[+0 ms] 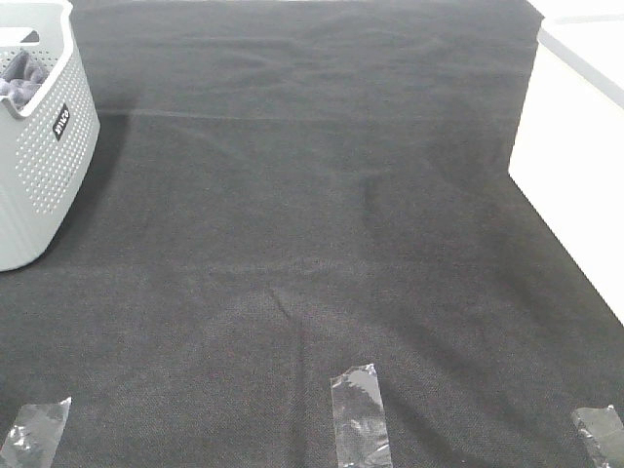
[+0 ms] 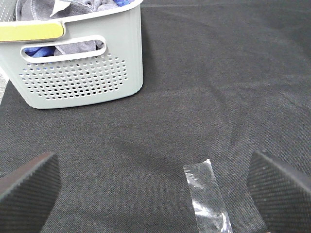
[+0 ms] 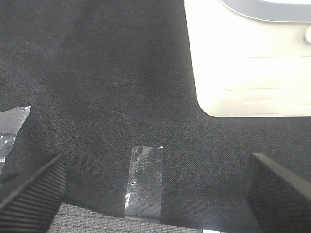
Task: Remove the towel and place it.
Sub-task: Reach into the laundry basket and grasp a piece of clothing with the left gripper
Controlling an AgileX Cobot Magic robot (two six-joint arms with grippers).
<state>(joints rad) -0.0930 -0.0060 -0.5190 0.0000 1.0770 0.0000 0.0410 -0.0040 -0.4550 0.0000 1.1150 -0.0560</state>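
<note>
The bluish-grey towel (image 1: pixel 21 78) lies bunched inside the pale grey perforated basket (image 1: pixel 44 171) at the far left of the black table cloth. In the left wrist view the towel (image 2: pixel 77 47) shows through the basket's handle slot and over its rim, with the basket (image 2: pixel 77 82) ahead of my left gripper (image 2: pixel 155 187). The left gripper is open and empty, well above the cloth. My right gripper (image 3: pixel 158 191) is open and empty, over the cloth near the front edge. Neither gripper shows in the exterior high view.
Three strips of clear tape (image 1: pixel 361 414) lie along the front of the black cloth (image 1: pixel 312 214). A white object (image 1: pixel 570 156) stands at the right edge; it also shows in the right wrist view (image 3: pixel 248 58). Blue fabric (image 2: pixel 36 50) sits in the basket.
</note>
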